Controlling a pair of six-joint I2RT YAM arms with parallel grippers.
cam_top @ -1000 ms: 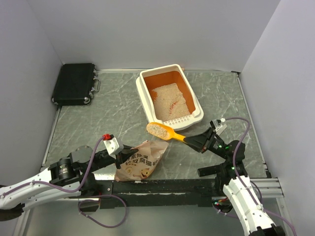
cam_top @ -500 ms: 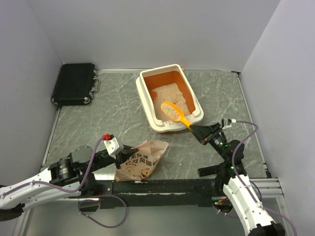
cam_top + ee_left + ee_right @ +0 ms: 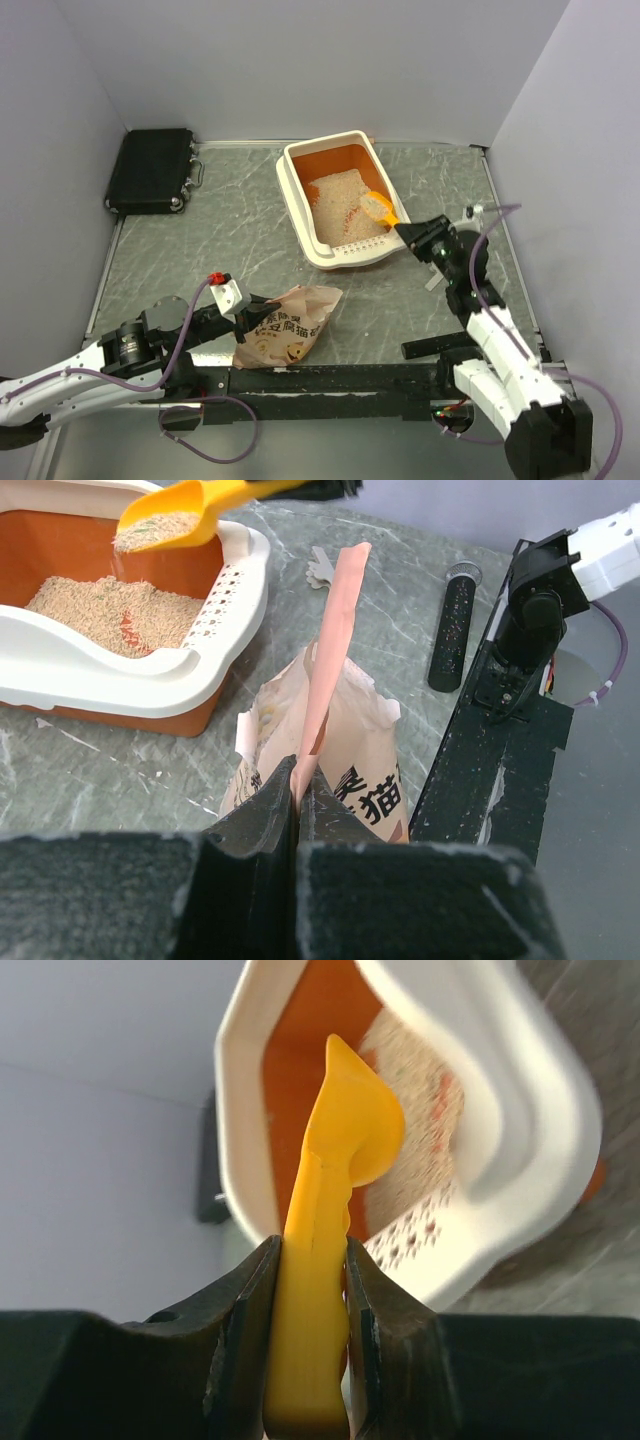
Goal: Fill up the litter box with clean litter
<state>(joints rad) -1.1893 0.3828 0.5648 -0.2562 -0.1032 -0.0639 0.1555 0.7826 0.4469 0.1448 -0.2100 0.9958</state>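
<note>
There, the right gripper (image 3: 310,1252) clamped a yellow-orange plastic scoop (image 3: 377,205) above the cream-white, orange-lined plastic litter box (image 3: 292,186); the left gripper (image 3: 298,780) pinched the peach-pink printed bag (image 3: 345,742).

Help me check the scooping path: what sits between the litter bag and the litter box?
Nothing: only bare marbled table separates the bag from the litter box, clearest in the top view.

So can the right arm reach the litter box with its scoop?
Probably yes. The right gripper is shut on the yellow scoop, and the scoop's bowl hangs above the litter box, over the clean litter, with nothing in between.
</note>
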